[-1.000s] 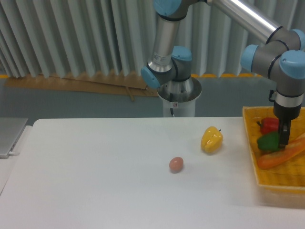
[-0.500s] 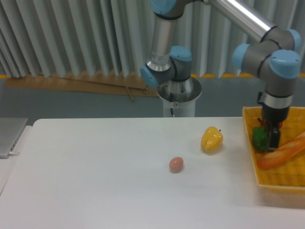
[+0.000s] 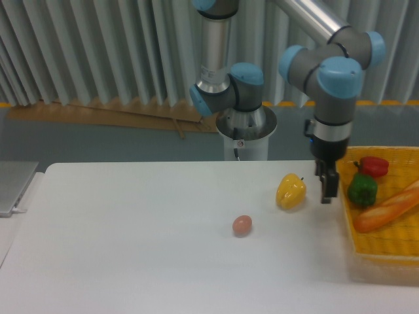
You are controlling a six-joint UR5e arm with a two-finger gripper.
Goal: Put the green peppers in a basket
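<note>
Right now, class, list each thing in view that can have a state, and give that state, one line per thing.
green pepper: lying in the basket, free of the gripper
basket: holds three items
red pepper: in the basket
bread roll: in the basket
yellow pepper: on the table
egg: on the table
gripper: empty, over the table

Yellow pepper (image 3: 291,190) sat on white table (image 3: 131,248); small brown egg (image 3: 242,226) lay at its 8 o'clock, near, apart.
</note>
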